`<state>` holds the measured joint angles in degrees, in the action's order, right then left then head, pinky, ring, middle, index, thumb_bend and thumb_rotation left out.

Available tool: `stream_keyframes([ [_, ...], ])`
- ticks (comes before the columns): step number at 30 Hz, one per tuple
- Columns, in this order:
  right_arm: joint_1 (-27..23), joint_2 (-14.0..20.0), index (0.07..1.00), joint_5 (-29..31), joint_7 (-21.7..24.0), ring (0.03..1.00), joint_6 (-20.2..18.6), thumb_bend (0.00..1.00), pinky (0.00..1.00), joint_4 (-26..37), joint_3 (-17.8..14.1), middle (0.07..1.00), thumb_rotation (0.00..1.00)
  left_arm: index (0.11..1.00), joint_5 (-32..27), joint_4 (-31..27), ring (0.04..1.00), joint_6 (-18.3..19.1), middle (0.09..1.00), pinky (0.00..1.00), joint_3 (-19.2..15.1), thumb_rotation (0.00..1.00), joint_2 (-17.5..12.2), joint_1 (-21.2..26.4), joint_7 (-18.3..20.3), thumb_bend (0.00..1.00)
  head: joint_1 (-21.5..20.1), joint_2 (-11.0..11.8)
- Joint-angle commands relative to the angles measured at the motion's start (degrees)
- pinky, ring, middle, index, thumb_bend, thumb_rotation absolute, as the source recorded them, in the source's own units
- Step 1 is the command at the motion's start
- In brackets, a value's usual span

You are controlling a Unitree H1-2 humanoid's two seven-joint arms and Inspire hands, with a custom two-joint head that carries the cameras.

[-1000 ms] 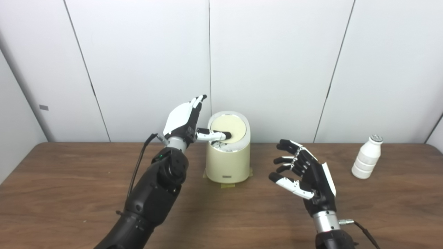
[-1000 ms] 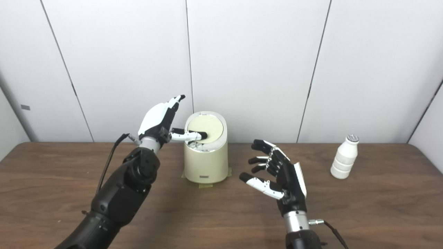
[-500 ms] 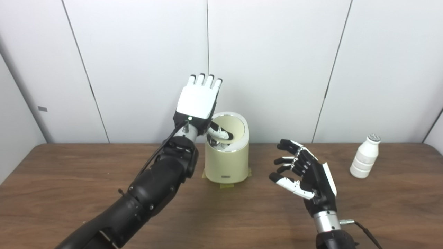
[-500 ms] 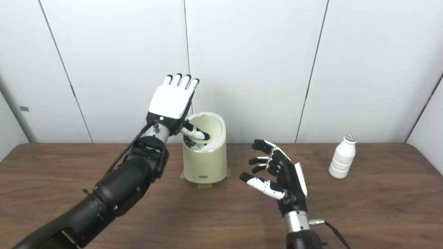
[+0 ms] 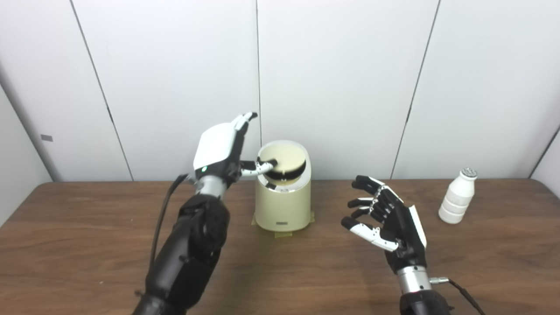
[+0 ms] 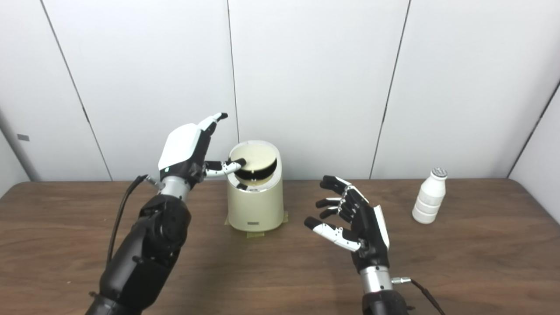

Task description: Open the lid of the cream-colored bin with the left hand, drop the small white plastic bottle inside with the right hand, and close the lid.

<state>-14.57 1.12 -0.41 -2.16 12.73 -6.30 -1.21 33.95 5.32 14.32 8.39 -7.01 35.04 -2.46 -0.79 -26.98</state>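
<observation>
The table (image 5: pixel 87 262) is carrying everything, a brown wooden top running up to a white panelled wall. The cream-colored bin (image 5: pixel 283 205) is standing near the middle of the far edge, sitting on tape tabs that are probably keeping it from sliding when pushed. The left hand (image 5: pixel 221 151) is hovering just beside the bin's left rim, fingers together and pointing upward, gripping nothing, while its thumb is reaching sideways onto the lid (image 5: pixel 282 158). The lid is tilting, with a dark gap showing along its near edge, so the thumb appears to be pushing it to swing it open; whether the opening is wide enough yet cannot be told. The right hand (image 5: pixel 387 223) is waiting over the middle of the table, right of the bin, palm turned inward and fingers loosely spread, empty, likely kept clear until the lid is held open. The small white plastic bottle (image 5: pixel 457 197) is standing upright near the far right corner, well apart from both hands and untouched, so the right hand will be needing to travel rightward for it.
</observation>
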Motion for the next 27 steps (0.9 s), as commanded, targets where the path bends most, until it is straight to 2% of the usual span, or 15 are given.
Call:
stream_keyframes([
  [1, -2.37, 0.18, 0.733, 0.2, 0.21, 0.569, 1.61, 0.67, 0.44, 1.39, -0.15, 0.74, 0.25, 0.879, -8.37, -6.31, 0.828, -1.86, 0.865, 0.68, -4.33, 0.25, 1.4, 1.39, 0.39, 0.75, 0.02, -0.05],
  [5, -2.4, 0.42, 0.729, 0.57, 0.46, 0.567, 1.76, 0.66, 0.44, 1.31, -0.26, 0.738, 0.24, 0.814, -19.42, -12.51, 0.737, -1.13, 0.779, 0.63, -9.54, 0.2, 2.6, -4.66, 3.28, 0.68, 0.04, -0.16],
  [10, -2.29, 0.83, 0.728, 1.05, 0.67, 0.579, 1.91, 0.67, 0.45, 1.03, -0.54, 0.738, 0.25, 0.803, -26.15, -14.12, 0.707, -2.83, 0.764, 0.58, -11.84, 0.21, 1.52, -11.34, 4.73, 0.66, -0.25, -0.01],
  [13, -2.09, 0.86, 0.725, 0.92, 0.36, 0.589, 1.98, 0.68, 0.47, 1.29, -0.69, 0.733, 0.24, 0.783, -29.43, -13.01, 0.685, -5.62, 0.751, 0.54, -12.6, 0.19, 0.92, -15.45, 5.77, 0.65, -0.67, 0.16],
  [15, -1.93, 1.02, 0.727, 0.96, 0.36, 0.6, 1.94, 0.71, 0.49, 1.58, -0.73, 0.736, 0.26, 0.766, -30.47, -12.31, 0.663, -6.65, 0.737, 0.52, -12.58, 0.16, 0.75, -17.9, 6.04, 0.66, -1.43, 0.17],
  [18, -2.2, 1.5, 0.743, 2.26, 0.91, 0.617, 2.12, 0.76, 0.51, 1.02, -1.1, 0.754, 0.25, 0.751, -29.94, -12.34, 0.643, -5.83, 0.725, 0.51, -11.92, 0.09, 0.52, -20.71, 5.57, 0.64, -2.78, 0.04],
  [20, -2.73, 2.1, 0.76, 2.34, 0.9, 0.623, 1.43, 0.75, 0.52, 1.31, -1.51, 0.765, 0.2, 0.744, -29.79, -12.01, 0.632, -6.18, 0.717, 0.5, -11.6, 0.03, 0.42, -21.88, 5.34, 0.64, -4.54, 0.28],
  [22, -4.1, 3.82, 0.773, 2.0, 1.38, 0.634, -0.27, 0.79, 0.58, 2.05, -1.98, 0.773, 0.21, 0.741, -29.62, -11.53, 0.633, -6.41, 0.715, 0.5, -11.41, 0.01, 0.35, -22.51, 5.08, 0.64, -5.57, 0.55],
  [23, -4.74, 4.93, 0.771, 1.23, 1.68, 0.641, -1.16, 0.8, 0.58, 2.7, -2.04, 0.777, 0.21, 0.743, -29.49, -11.33, 0.632, -6.57, 0.72, 0.51, -11.3, 0.01, 0.29, -22.68, 4.95, 0.65, -7.46, 1.06],
  [25, -6.64, 8.69, 0.778, -5.71, 1.22, 0.651, -0.65, 0.79, 0.55, 4.04, -1.32, 0.786, 0.18, 0.74, -28.25, -11.08, 0.636, -6.76, 0.719, 0.53, -10.9, 0.04, -0.28, -22.63, 4.54, 0.66, -9.13, 1.53],
  [27, -8.45, 11.5, 0.773, -11.44, 0.64, 0.65, -0.56, 0.8, 0.53, 5.34, -0.87, 0.793, 0.18, 0.737, -27.66, -10.98, 0.66, -6.73, 0.714, 0.62, -10.88, 0.08, -0.74, -22.52, 4.36, 0.69, -10.49, 1.98],
])
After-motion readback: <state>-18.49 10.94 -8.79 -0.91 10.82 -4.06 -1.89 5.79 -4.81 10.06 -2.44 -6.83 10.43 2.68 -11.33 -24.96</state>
